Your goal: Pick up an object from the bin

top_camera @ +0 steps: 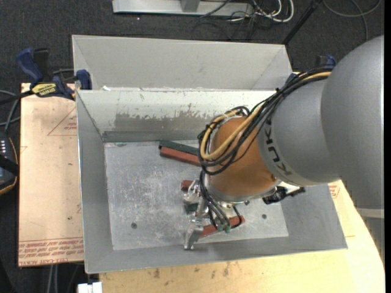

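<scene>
Tool (194, 227) is low over the bin (140, 194) floor, lower centre of frame; can't tell its opening or whether it has anything. A small red piece (221, 226) sits just right of it, partly hidden. It's probably light and stiff, so grip across its narrow width. A red-green bar (179, 152) lies apart, upper centre.

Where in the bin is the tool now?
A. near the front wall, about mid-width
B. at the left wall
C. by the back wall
A: the tool sits close to the front wall of the bin, while the long bar lies back by the far wall.
</scene>
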Controlling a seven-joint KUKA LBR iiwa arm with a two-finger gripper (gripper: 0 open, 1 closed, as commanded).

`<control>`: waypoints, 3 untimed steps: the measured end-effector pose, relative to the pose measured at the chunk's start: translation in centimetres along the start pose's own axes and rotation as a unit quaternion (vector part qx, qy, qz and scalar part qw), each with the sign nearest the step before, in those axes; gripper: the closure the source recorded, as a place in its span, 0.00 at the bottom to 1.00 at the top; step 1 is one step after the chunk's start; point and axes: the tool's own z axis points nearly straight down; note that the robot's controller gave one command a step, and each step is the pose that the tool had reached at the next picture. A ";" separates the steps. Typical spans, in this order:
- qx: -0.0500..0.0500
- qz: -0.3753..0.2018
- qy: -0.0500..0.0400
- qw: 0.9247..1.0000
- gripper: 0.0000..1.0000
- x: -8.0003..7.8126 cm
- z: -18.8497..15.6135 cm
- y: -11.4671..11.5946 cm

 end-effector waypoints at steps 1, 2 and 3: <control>-0.001 -0.032 -0.003 0.999 0.00 -0.5 0.8 -2.6; -0.005 -0.094 -0.010 0.996 1.00 -5.4 1.5 -6.3; -0.005 -0.093 -0.010 0.996 1.00 -5.4 1.5 -6.4</control>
